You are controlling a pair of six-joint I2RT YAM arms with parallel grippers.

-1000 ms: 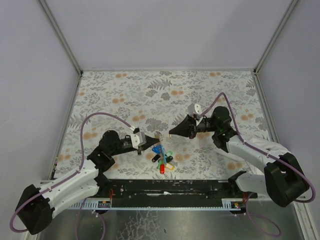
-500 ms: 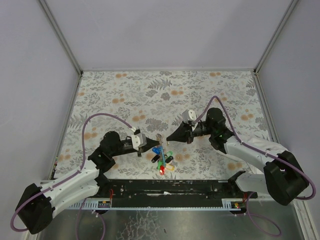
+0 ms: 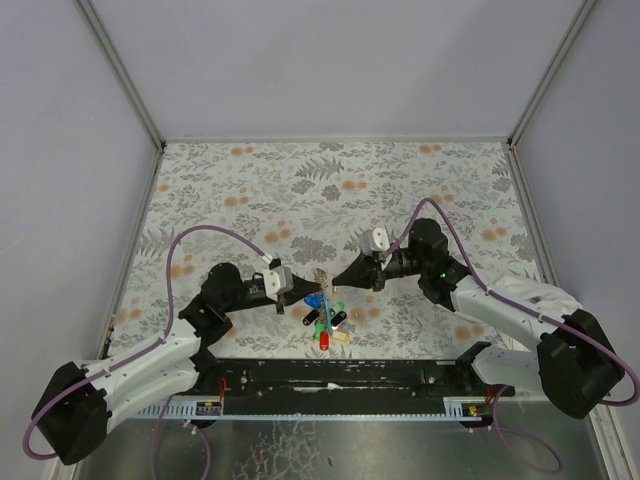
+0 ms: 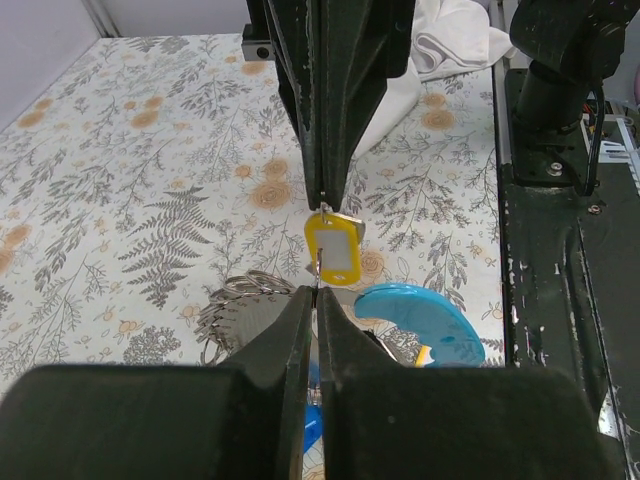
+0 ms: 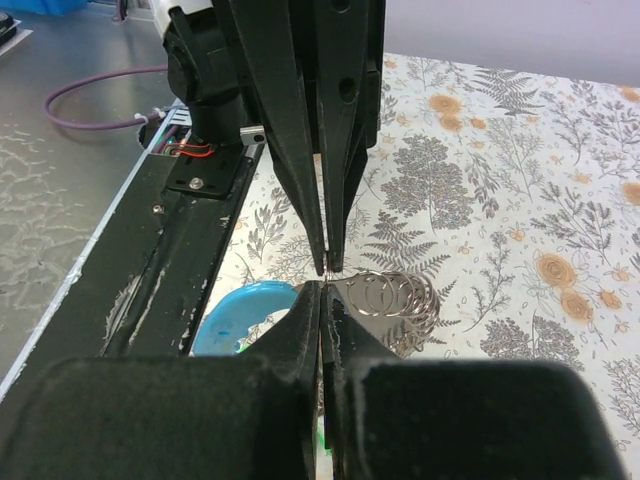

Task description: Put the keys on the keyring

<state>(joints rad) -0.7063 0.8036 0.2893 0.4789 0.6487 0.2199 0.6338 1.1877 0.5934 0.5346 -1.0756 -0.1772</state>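
My left gripper and right gripper face each other nearly tip to tip above the keys, a bunch with red, green, yellow and blue heads on the table. In the left wrist view my left gripper is shut on a thin wire of the keyring. The right gripper opposite is shut on the top of a yellow-headed key hanging between the tips. The blue strap loop lies just right of it. In the right wrist view my right gripper is shut, facing the left gripper's fingers.
A cluster of several metal rings is held up over the floral cloth beside the tips, also in the left wrist view. The black base rail runs along the near edge. Purple cables arch over both arms.
My right gripper has moved left and down toward the left gripper until the tips are close together. The left gripper has barely moved.
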